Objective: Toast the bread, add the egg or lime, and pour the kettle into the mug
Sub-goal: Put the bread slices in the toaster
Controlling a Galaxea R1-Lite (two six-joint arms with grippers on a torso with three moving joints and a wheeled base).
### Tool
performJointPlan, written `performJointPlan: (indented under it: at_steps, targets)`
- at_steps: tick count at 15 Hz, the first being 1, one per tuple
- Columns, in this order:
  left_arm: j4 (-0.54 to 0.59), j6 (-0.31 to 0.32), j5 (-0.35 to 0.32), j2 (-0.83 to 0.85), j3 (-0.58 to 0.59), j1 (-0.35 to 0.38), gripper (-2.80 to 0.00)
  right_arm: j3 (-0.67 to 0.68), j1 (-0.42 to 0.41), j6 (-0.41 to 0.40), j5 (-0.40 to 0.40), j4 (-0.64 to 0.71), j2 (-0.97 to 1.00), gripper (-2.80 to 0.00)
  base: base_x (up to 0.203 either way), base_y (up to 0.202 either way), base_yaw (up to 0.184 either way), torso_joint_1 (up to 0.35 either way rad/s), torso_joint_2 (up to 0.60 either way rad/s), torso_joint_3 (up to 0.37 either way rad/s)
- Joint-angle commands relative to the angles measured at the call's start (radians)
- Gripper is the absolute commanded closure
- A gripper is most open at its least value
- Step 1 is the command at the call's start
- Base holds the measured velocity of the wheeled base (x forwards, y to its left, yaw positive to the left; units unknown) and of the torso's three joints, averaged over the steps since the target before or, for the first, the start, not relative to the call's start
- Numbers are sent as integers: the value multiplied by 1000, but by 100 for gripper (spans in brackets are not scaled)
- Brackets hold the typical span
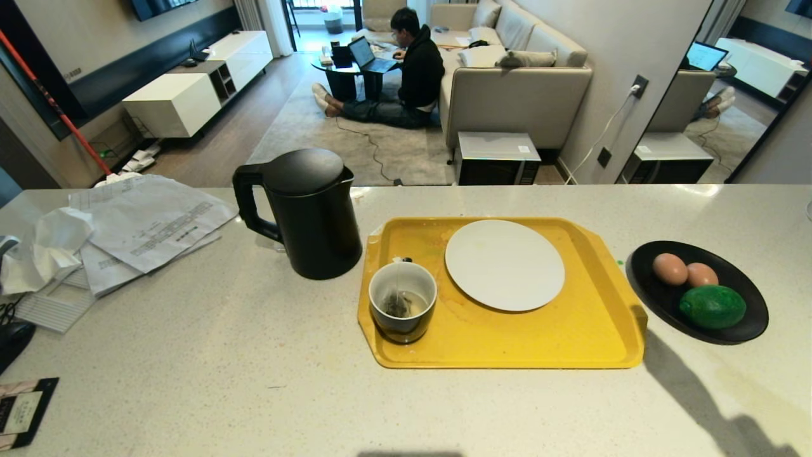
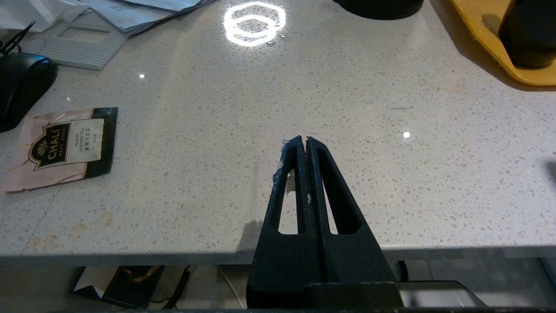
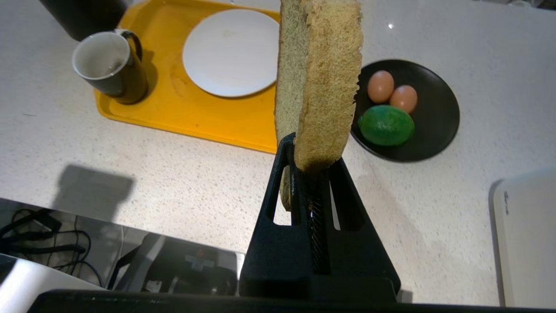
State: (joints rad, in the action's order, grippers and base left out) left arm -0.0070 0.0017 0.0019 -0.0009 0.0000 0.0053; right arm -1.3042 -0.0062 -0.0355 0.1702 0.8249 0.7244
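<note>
Item in hand: the thick slice of pale green, brown-crusted bread (image 3: 319,82), pinched by its lower edge in the right gripper (image 3: 310,167) and standing on edge above the near rim of the speckled white stone counter (image 1: 254,381), short of the yellow plastic tray (image 1: 571,343). Judged step — delivering the slice to the round white plate (image 1: 504,264) on that tray. Done well, this calls for carrying it over the tray's near rim, tipping it flat low over the plate's middle before release, and keeping clear of the dark mug with white interior (image 1: 403,308) just beside the plate, which holds a teabag. The grip is narrow and at one edge, so a slow wrist turn seems wise. Left gripper (image 2: 302,141): jaws pressed together, holding nothing, parked over the counter's near edge. Also on the counter: the tall matte black kettle (image 1: 304,212); the black dish (image 1: 748,320) with two pinkish-brown eggs (image 1: 670,268) and the bumpy green lime (image 1: 712,306). Legible writing — a tea sachet (image 2: 61,148) marked "CHALI", "PEACH OOLONG TEA"; printed papers (image 1: 146,222), text unreadable.
</note>
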Motion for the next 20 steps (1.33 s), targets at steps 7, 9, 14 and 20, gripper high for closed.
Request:
performJointPlan:
  at_steps: [7, 9, 14, 20]
  targets:
    - [-1, 0, 0, -1, 0, 1, 0, -3, 2, -3, -68, 51, -51, 0, 0, 0, 0, 19, -34, -15]
    - [-1, 0, 1, -1, 0, 1, 0, -3, 2, -3, -69, 51, -53, 0, 0, 0, 0, 190, -335, -152]
    - [-1, 0, 1, -1, 0, 1, 0, -6, 2, -6, -69, 49, -43, 0, 0, 0, 0, 194, -342, -155]
    - [-1, 0, 0, 0, 0, 1, 0, -30, 0, -5, -69, 46, -16, 0, 0, 0, 0, 182, -326, -147]
